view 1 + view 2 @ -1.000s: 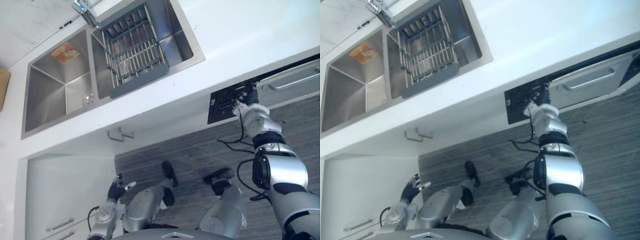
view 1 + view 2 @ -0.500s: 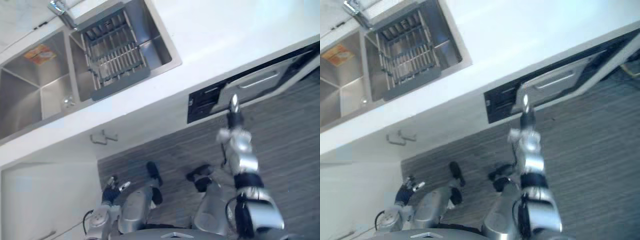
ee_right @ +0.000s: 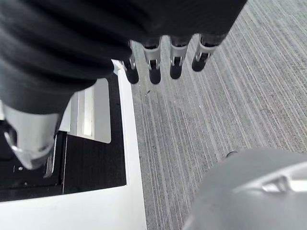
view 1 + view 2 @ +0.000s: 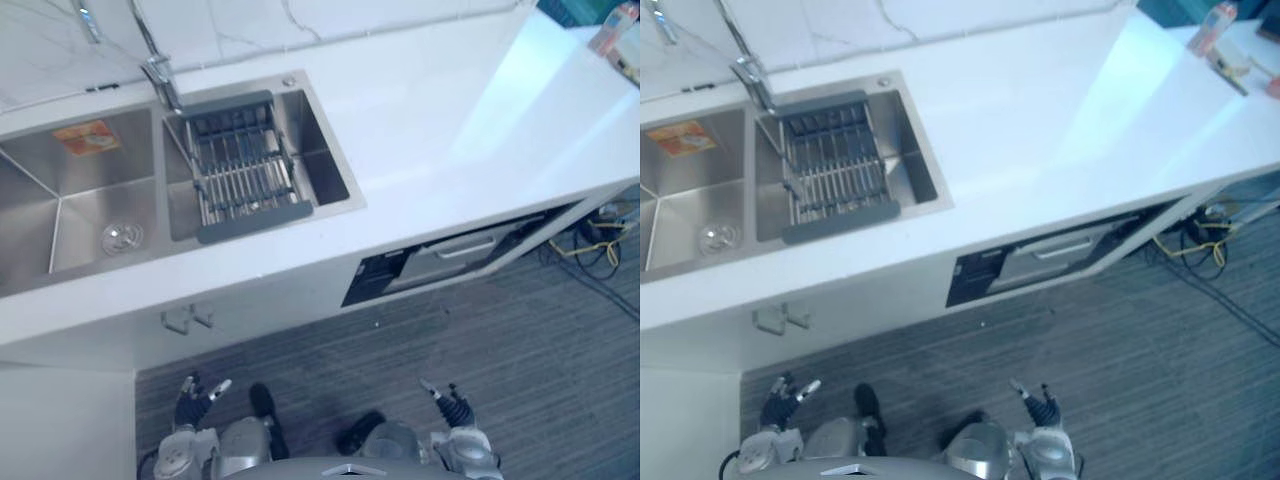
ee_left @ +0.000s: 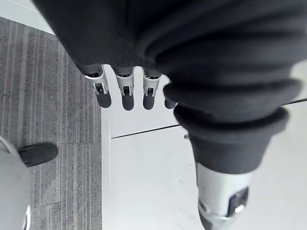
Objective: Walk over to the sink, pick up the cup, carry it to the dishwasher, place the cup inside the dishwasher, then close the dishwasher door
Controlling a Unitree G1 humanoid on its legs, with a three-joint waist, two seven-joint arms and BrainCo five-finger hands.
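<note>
The dishwasher [image 4: 440, 260] sits under the white counter, right of the sink. Its silver door with a bar handle [image 4: 465, 245] stands nearly upright, with a dark gap along its top and a black panel [image 4: 375, 280] to its left. My right hand [image 4: 445, 400] hangs low over the grey floor in front of it, apart from the door, fingers [image 3: 163, 67] straight and empty. In the right wrist view the silver door [image 3: 91, 115] shows past the thumb. My left hand [image 4: 195, 392] hangs low by the white cabinet front, fingers [image 5: 125, 93] straight, holding nothing.
A steel double sink [image 4: 60, 200] has a drying rack [image 4: 245, 180] across its right basin and a tap [image 4: 155, 65] behind. The white counter [image 4: 450, 120] runs right to some small items [image 4: 610, 30]. Loose cables [image 4: 595, 235] lie on the floor at the right.
My right hand has left the top of the dishwasher door and dropped low beside me, its fingers straightened. The camera has swung, so the whole counter sits differently in view.
</note>
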